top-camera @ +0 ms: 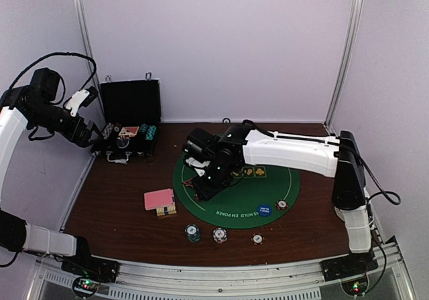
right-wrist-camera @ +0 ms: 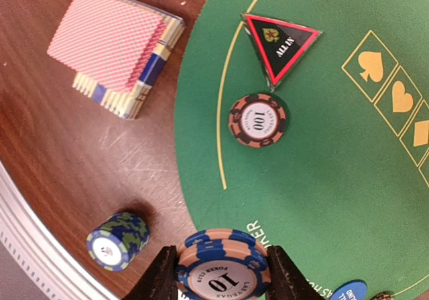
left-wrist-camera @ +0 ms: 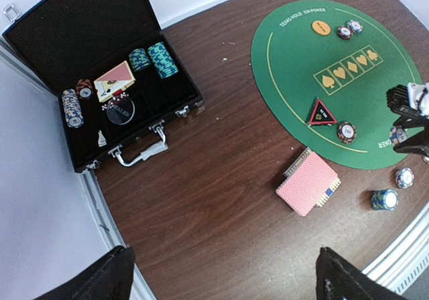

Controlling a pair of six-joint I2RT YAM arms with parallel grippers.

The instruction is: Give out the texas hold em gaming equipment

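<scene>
My right gripper (right-wrist-camera: 222, 274) is shut on a small stack of blue-and-salmon "10" chips (right-wrist-camera: 222, 263), held above the near-left edge of the green mat (right-wrist-camera: 322, 179). In the top view it (top-camera: 201, 187) hovers over the mat's left side. On the mat lie the red-black triangle marker (right-wrist-camera: 280, 40) and a red-brown "100" chip (right-wrist-camera: 258, 119). The pink-backed cards (right-wrist-camera: 110, 45) lie on the wood left of the mat. A teal chip stack (right-wrist-camera: 117, 241) stands near the front edge. My left gripper (left-wrist-camera: 224, 286) is open and empty, high over the wood near the case (top-camera: 127, 116).
The open black case (left-wrist-camera: 40, 32) holds more chips and cards at back left. An orange button (left-wrist-camera: 321, 27) and chips (left-wrist-camera: 348, 29) lie at the mat's far side. A blue button (top-camera: 265, 209) and further chips (top-camera: 220, 235) lie near the front.
</scene>
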